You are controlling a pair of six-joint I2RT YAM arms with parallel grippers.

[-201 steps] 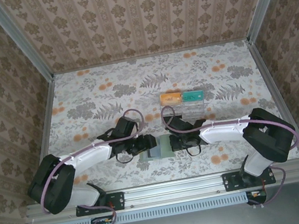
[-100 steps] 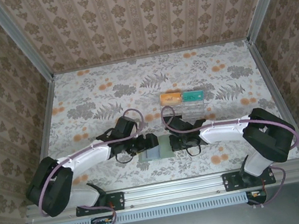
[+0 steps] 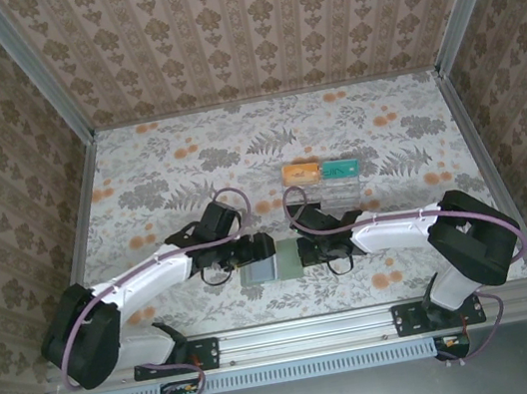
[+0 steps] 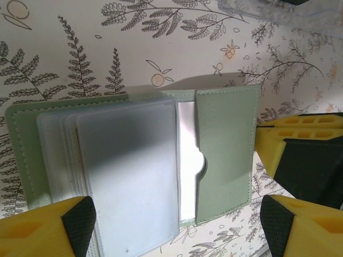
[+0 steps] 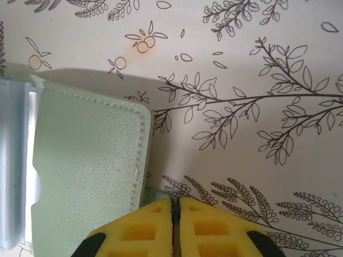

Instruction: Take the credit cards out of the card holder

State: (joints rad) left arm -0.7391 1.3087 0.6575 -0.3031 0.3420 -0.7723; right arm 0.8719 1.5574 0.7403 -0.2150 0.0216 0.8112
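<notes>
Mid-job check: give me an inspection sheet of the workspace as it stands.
Surface: floral tablecloth, flat.
Job's things: wallet lying open, clear sleeves fanned; orange card and teal card apart from it, at the tray.
Clutter: clear tray.
Grippers: left gripper open, astride the wallet; right gripper nearly shut at the wallet's edge.
Cables: purple cables looped along both arms.
Surroundings: patterned walls, metal frame.

Both arms reach inward from their bases, forearms low over the tabletop [image 3: 157,164], wrists close together near its middle. Left gripper [image 3: 260,250] [image 4: 177,219]: yellow fingers [image 4: 51,230] spread wide apart. Right gripper [image 3: 305,251] [image 5: 176,206]: pads nearly together, tips facing the left gripper.
</notes>
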